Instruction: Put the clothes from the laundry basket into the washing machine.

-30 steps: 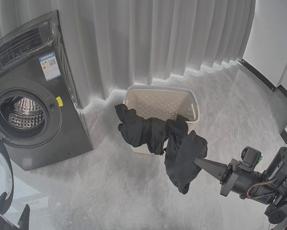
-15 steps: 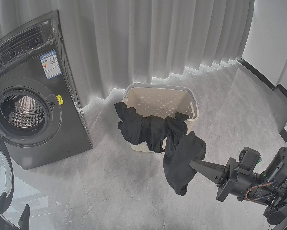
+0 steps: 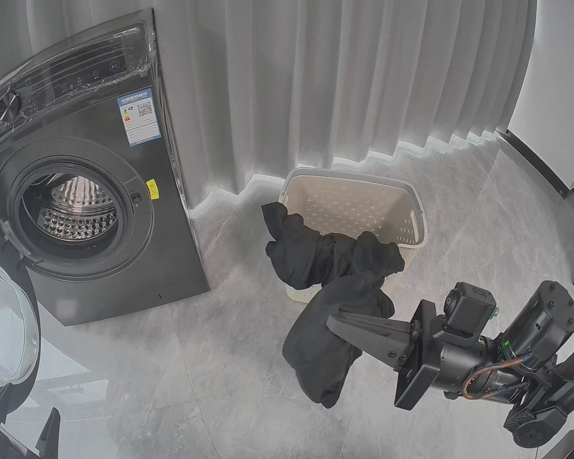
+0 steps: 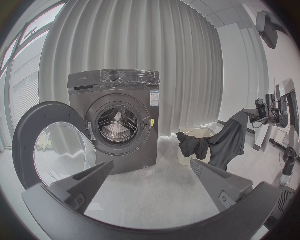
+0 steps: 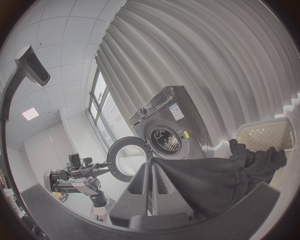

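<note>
Room: grey marble-look floor (image 3: 232, 375), white pleated curtain (image 3: 304, 84) along the back wall.

Hidden or cut off:
- The basket (image 3: 357, 179) has its near rim covered by cloth, and I cannot see its bottom.
- I cannot tell whether the cloth is one piece or several.
- The washer door (image 3: 8, 330), left of the basket, is cut by the head view's edge.

Task items:
- Clothes (image 3: 320, 347): black, matte and crumpled. One part is bunched over the basket's near rim and left corner. The rest rises from the rim and hangs in a pouch above the floor, in front of the basket.
- Right gripper (image 3: 334, 322): in front of the basket, fingers pressed together on the hanging end of the clothes.
- Basket: cream plastic with perforated walls, standing on the floor at the curtain's foot.
- Washer (image 3: 113, 190): dark grey front-loader left of the basket. Its door is swung wide and the steel drum (image 3: 78, 210) is exposed.

Other:
- Left gripper (image 4: 150, 162): far left of the basket, low, near the open door. Its fingers are spread wide and I see nothing between them.
- Bare floor lies between the basket and the washer.
</note>
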You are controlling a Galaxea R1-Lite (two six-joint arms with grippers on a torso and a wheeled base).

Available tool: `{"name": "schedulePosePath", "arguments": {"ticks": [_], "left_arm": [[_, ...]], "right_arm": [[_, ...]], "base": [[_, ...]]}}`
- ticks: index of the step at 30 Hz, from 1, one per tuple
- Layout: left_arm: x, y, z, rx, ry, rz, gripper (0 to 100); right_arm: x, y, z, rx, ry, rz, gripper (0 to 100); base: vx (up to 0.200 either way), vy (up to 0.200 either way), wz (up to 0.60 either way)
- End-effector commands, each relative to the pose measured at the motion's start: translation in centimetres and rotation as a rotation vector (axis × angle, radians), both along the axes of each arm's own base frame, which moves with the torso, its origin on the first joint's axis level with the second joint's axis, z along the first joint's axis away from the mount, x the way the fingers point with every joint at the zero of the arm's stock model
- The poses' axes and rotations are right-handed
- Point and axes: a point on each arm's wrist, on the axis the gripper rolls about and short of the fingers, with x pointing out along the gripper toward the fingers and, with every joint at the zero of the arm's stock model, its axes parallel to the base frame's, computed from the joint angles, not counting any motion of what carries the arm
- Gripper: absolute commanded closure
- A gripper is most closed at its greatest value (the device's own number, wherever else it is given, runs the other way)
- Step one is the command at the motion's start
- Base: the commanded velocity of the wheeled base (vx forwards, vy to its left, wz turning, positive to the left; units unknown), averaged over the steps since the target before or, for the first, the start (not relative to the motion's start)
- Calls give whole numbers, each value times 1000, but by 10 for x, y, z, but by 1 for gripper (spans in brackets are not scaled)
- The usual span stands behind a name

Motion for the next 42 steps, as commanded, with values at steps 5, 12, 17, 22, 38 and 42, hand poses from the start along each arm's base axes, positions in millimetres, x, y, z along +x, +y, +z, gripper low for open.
{"name": "schedulePosePath", "arguments": {"ticks": [5, 12, 17, 22, 38, 42], "left_arm": [[0, 0, -5, -1, 2, 0, 0], [0, 0, -5, -1, 3, 0, 0], [0, 0, -5, -1, 3, 0, 0], [0, 0, -5, -1, 3, 0, 0], [0, 0, -5, -1, 2, 0, 0], [0, 0, -5, -1, 2, 0, 0]], "right_arm": [[11, 9, 4, 23, -13, -9, 100], [18, 9, 12, 50, -40, -28, 100], [18, 9, 16, 61, -51, -29, 100], [16, 14, 21, 77, -67, -3, 100], [12, 22, 36, 122, -112, 70, 100], [23, 15, 39, 129, -118, 21, 100]], "base": [[0, 0, 0], [0, 0, 343], [0, 0, 240], [0, 0, 0], [0, 0, 0], [0, 0, 0]]}}
